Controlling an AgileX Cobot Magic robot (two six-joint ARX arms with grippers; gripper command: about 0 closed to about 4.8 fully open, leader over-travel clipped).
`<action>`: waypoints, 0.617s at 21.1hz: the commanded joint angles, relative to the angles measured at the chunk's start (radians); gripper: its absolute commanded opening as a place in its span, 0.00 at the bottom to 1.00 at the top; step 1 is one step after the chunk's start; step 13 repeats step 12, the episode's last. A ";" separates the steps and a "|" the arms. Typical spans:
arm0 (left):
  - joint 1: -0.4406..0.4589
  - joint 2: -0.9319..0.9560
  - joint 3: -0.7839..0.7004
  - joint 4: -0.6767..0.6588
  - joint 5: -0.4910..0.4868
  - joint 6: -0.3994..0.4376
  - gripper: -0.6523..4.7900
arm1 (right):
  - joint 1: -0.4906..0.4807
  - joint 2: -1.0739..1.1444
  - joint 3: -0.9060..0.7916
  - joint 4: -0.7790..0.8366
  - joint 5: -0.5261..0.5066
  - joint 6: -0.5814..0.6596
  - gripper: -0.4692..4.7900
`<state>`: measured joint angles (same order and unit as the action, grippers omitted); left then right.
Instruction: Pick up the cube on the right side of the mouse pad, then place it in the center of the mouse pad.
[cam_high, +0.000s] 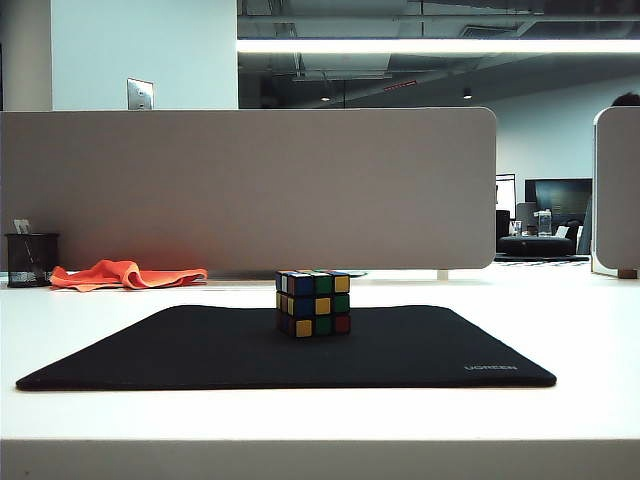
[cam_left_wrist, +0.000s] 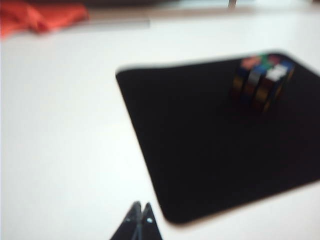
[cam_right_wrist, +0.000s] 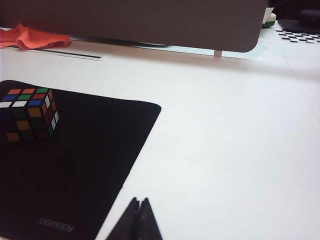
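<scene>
While the cube (cam_high: 313, 303) is seen resting on the mouse pad (cam_high: 200, 350), roughly at its middle and a little toward the far edge in the exterior view, no arm is visible in that view. The cube is shown upright on the black mat, with blue, green, yellow and red stickers turned toward the camera. Grey lettering (cam_high: 490, 368) is printed at the near right corner of the pad. The pad is laid flat on a white table (cam_high: 580, 320). An orange cloth (cam_high: 125, 274) is crumpled at the far left of the table, beside a dark mesh pen cup (cam_high: 30, 260), and a grey partition panel (cam_high: 250, 185) is stood behind them.

In the left wrist view, the left gripper (cam_left_wrist: 141, 212) is seen with its two black fingertips pressed together and nothing between them; it is held above bare table just beside a rounded corner of the pad, well apart from the blurred cube (cam_left_wrist: 261, 80). In the right wrist view, the right gripper (cam_right_wrist: 140, 206) is likewise closed on nothing, its tips held over the white table just off the pad's edge, near the lettered corner (cam_right_wrist: 55, 226). The cube (cam_right_wrist: 29, 114) is seen well apart from it, on the pad.
</scene>
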<state>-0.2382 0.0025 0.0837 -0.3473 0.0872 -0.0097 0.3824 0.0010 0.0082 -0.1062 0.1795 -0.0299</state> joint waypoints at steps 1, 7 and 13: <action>0.000 0.000 0.000 -0.074 0.003 -0.005 0.11 | 0.000 -0.002 0.005 -0.007 0.000 0.000 0.09; 0.000 0.000 0.000 -0.085 0.003 -0.005 0.11 | 0.000 -0.002 0.005 -0.010 0.002 0.000 0.09; 0.000 0.000 0.000 -0.085 0.003 -0.005 0.11 | 0.000 -0.002 0.005 -0.010 0.002 0.000 0.09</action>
